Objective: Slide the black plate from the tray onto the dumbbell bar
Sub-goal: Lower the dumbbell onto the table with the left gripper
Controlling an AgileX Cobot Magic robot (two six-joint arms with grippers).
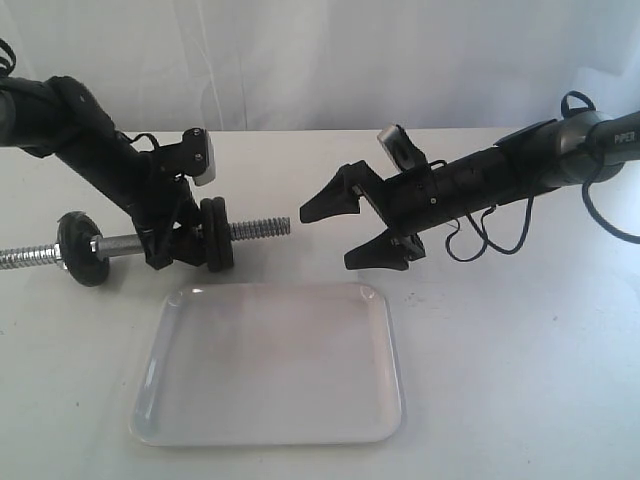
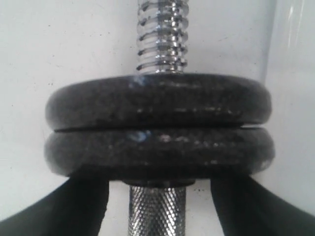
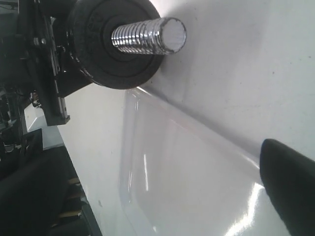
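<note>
The white tray (image 1: 392, 350) lies with nothing in it. Two black plates sit side by side on the dumbbell bar (image 1: 120, 243); the outer black plate (image 1: 224, 234) (image 2: 157, 96) (image 3: 98, 59) faces the threaded end (image 1: 262, 228) (image 3: 147, 35). My left gripper (image 1: 172, 250) (image 2: 157, 186) straddles the knurled bar (image 2: 157, 211) just behind the plates; table shows on both sides between fingers and bar. My right gripper (image 1: 325, 240) is open and holds nothing, a little right of the bar's end. Both of its fingers (image 3: 290, 191) show in the right wrist view, one of them over the tray (image 3: 187, 187).
Another black disc (image 1: 80, 248) sits on the bar's left part, with threaded rod sticking out beyond it toward the left edge. The tray lies in front of the bar. A white wall stands behind the table.
</note>
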